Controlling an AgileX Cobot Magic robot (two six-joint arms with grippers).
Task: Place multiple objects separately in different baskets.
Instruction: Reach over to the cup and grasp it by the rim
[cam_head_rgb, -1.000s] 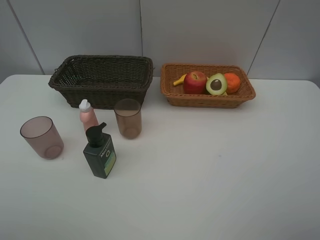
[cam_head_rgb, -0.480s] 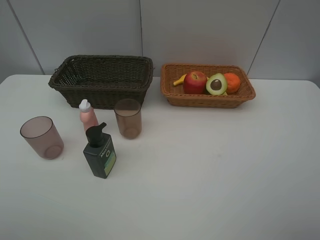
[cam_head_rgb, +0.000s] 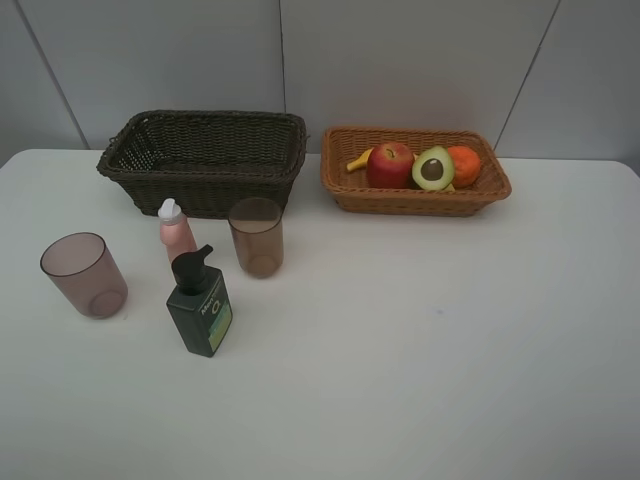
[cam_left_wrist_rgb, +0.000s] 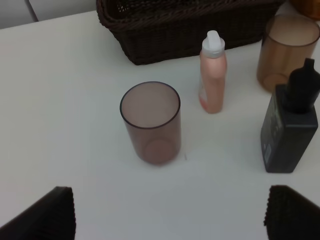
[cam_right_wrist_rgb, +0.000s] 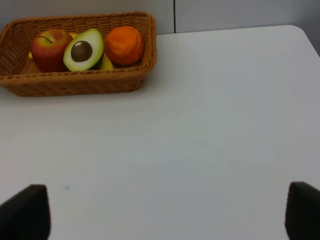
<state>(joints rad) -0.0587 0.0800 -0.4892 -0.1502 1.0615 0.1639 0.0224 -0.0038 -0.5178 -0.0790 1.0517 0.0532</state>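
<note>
The apple (cam_head_rgb: 390, 165), halved avocado (cam_head_rgb: 433, 168), orange (cam_head_rgb: 464, 164) and banana (cam_head_rgb: 358, 160) lie in the light tan basket (cam_head_rgb: 415, 202) at the back right. The dark brown basket (cam_head_rgb: 200, 185) at the back left looks empty. In front of it stand two brownish-pink cups (cam_head_rgb: 84, 275) (cam_head_rgb: 256, 237), the pink bottle (cam_head_rgb: 177, 232) and the dark green pump bottle (cam_head_rgb: 200, 305). My left gripper (cam_left_wrist_rgb: 169, 220) is open, short of the left cup (cam_left_wrist_rgb: 150, 122). My right gripper (cam_right_wrist_rgb: 164, 212) is open over bare table, well short of the tan basket (cam_right_wrist_rgb: 75, 84). Neither gripper shows in the exterior view.
The white table (cam_head_rgb: 420, 350) ends at a grey panelled wall behind the baskets. The pump bottle (cam_left_wrist_rgb: 291, 127), pink bottle (cam_left_wrist_rgb: 212, 75) and second cup (cam_left_wrist_rgb: 287, 50) stand close together beside the left cup.
</note>
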